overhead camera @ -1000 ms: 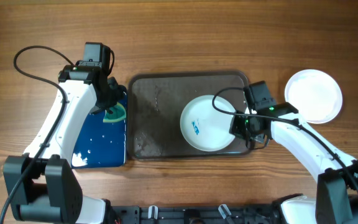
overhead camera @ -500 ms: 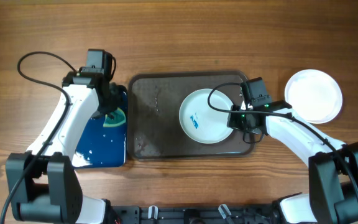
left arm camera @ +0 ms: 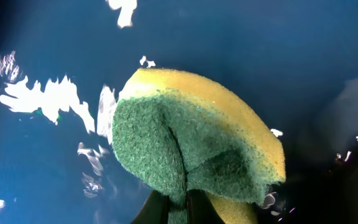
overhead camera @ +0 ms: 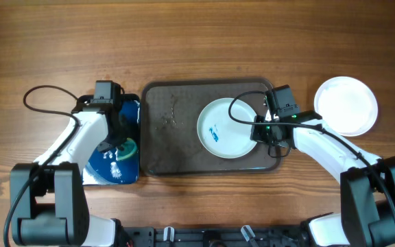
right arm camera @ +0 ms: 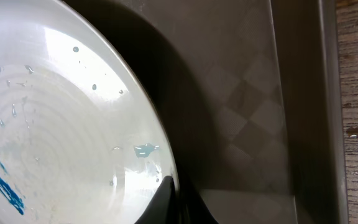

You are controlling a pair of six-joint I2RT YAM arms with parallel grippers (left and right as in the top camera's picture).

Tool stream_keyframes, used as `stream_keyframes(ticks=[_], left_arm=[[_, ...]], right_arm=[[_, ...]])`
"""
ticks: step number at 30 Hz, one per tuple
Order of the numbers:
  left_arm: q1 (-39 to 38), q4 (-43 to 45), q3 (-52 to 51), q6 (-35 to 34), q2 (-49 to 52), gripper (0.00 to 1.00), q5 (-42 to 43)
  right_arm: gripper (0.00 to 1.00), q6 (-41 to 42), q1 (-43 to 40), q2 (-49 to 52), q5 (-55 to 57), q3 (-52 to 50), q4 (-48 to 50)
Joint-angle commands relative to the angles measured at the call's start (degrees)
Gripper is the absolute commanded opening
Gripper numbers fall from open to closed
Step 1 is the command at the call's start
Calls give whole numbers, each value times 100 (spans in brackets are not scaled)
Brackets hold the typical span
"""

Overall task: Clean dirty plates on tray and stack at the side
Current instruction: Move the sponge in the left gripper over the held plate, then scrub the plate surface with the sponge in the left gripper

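Observation:
A white plate (overhead camera: pixel 226 127) with blue smears sits tilted over the right half of the dark brown-grey tray (overhead camera: pixel 170 130). My right gripper (overhead camera: pixel 259 132) is shut on the plate's right rim; the wrist view shows the plate (right arm camera: pixel 61 124) raised above the tray floor (right arm camera: pixel 247 93), my fingers (right arm camera: pixel 174 196) clamped on its edge. A stack of clean white plates (overhead camera: pixel 345 104) lies on the table to the right. My left gripper (overhead camera: pixel 118 140) is shut on a yellow-green sponge (left arm camera: pixel 197 143) over the blue tray (left arm camera: pixel 55 50).
The smaller dark blue tray (overhead camera: pixel 108 171) holds wet, shiny water left of the big tray. Cables loop over both arms. Bare wooden table (overhead camera: pixel 197 34) lies behind the trays.
My right gripper lowered and shifted the plate slightly up and left in the tray, then held still. My left gripper moved the sponge down toward the middle of the blue tray.

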Motion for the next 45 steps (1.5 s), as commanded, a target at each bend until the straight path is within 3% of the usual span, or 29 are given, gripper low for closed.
stream_keyframes(ticks=[1,8,11,15,19,29,32,40,45], left_arm=[[52,-205,216,-15,-415,4,-83],[-455,-426,673,317,-1961,4,-87],[-684,-433,673,378,-2380,4,-726],[-848,-428,673,328,-2490,4,-2245],[-848,-295,673,291,-2422,4,-3038],[-848,-302,673,275,-2081,4,-3235],[-848,-326,673,203,-2083,4,-2280],[-848,-210,673,538,-1801,4,3067],[-850,129,673,704,-1279,4,4444]], right_arm=[[4,-96,20,195,-118,-11,-33],[4,-96,20,195,-118,-11,-31],[4,-98,20,195,-118,-11,-31],[4,-107,20,195,-120,-11,-44],[4,-140,20,195,-162,-11,-44],[4,-94,20,195,-160,-11,-13],[4,-103,20,195,-162,-11,9],[5,-369,20,199,-726,-11,354],[4,-372,20,199,-726,-11,393]])
